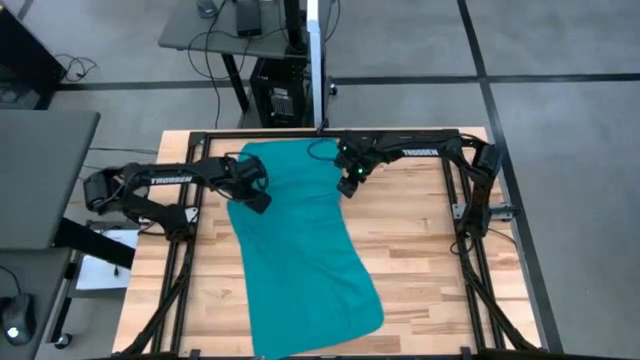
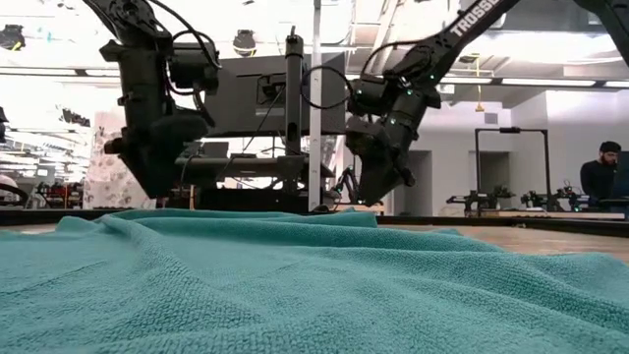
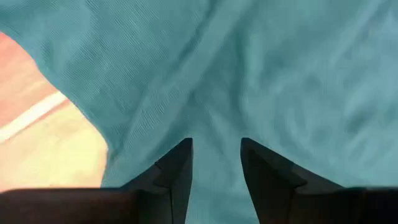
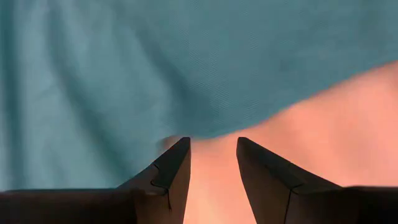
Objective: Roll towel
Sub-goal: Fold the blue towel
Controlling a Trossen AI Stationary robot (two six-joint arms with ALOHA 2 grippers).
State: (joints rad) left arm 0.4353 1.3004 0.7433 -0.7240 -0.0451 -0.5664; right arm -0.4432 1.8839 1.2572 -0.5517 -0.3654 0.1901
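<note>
On the table [image 1: 420, 250], both pincers [image 1: 258, 196] [image 1: 347, 186] hang parted, the left over the towel [image 1: 300, 260], the right just off its edge.

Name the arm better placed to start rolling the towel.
Left, probably. The left gripper is open directly over the towel; the right gripper, also open, straddles bare table just off the towel's edge.

This place is a robotics lab. A wooden bench [image 1: 420, 240] stands on a grey floor [image 1: 570, 120], with a black metal frame [image 1: 470, 230] fixed on it that carries two dark robot arms. Beside it are desks with cables and a computer tower [image 1: 275, 100]. Across the room a monitor [image 2: 260, 98] is seen, ceiling lights, white walls, more equipment stands and a person [image 2: 601, 177] at work far off.
</note>
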